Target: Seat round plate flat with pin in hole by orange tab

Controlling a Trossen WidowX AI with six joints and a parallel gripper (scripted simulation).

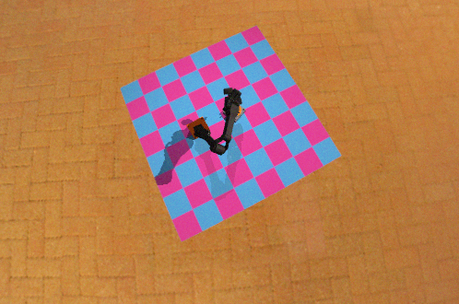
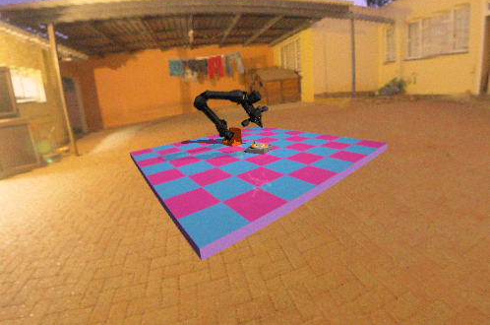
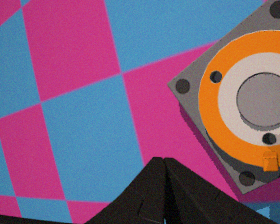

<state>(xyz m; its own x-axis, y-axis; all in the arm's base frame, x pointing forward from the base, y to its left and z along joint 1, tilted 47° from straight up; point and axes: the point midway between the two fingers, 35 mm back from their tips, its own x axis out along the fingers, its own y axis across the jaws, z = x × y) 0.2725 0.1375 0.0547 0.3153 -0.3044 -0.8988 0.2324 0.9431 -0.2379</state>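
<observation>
The round plate (image 1: pixel 239 111) (image 2: pixel 255 145) (image 3: pixel 210 111), an orange ring around a pale one, sits around the grey post (image 3: pixel 265 100) on the square grey base (image 3: pixel 193 75) (image 2: pixel 257 151). In the wrist view its orange tab (image 3: pixel 271 161) is at the lower right, with a dark hole (image 3: pixel 269 138) just inward of it. A dark gap or shadow shows under the plate's lower edge. I cannot make out the pin; whether it is under the plate is hidden. My gripper (image 2: pixel 261 126) (image 3: pixel 161 167) is shut and empty, pointing down above the mat, off to the plate's side and not touching it.
The base has dark round spots at its visible corners, and the plate has another hole (image 3: pixel 216 76) at its upper left. The arm's orange mount (image 1: pixel 197 125) (image 2: pixel 235 137) stands near the base on the pink and blue checkered board (image 1: pixel 269 185) (image 2: pixel 212 223).
</observation>
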